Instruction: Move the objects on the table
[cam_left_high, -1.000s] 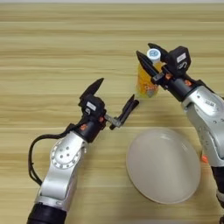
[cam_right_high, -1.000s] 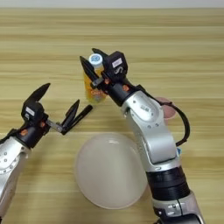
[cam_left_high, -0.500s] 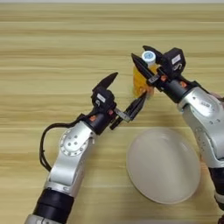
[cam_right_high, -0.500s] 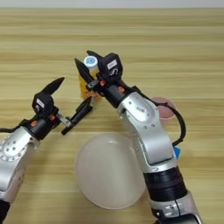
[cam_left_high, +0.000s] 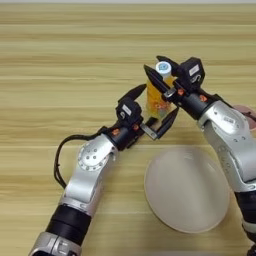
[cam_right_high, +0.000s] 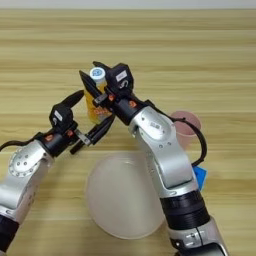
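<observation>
Left hand (cam_left_high: 150, 110) mid-table, black fingers spread, just beside small orange-juice bottle with white cap (cam_left_high: 159, 95). Right hand (cam_left_high: 159, 75) fingers pinching bottle from the right. Large round beige plate (cam_left_high: 187, 189) nearer. Pale pink cup (cam_right_high: 186, 128) right.

the juice bottle (cam_left_high: 159, 95) is partly covered: the right gripper (cam_left_high: 159, 70) has one black finger across its left edge and another behind the cap, so whether the fingers press the bottle cannot be told. its base shows between the left gripper's fingers. the pink cup (cam_right_high: 184, 129) shows in the left eye view only as a sliver at the right edge, and the right forearm covers its left side. a blue object (cam_right_high: 200, 177) peeks out behind that arm, too hidden to name. both arms are cut off by the bottom edge.
</observation>
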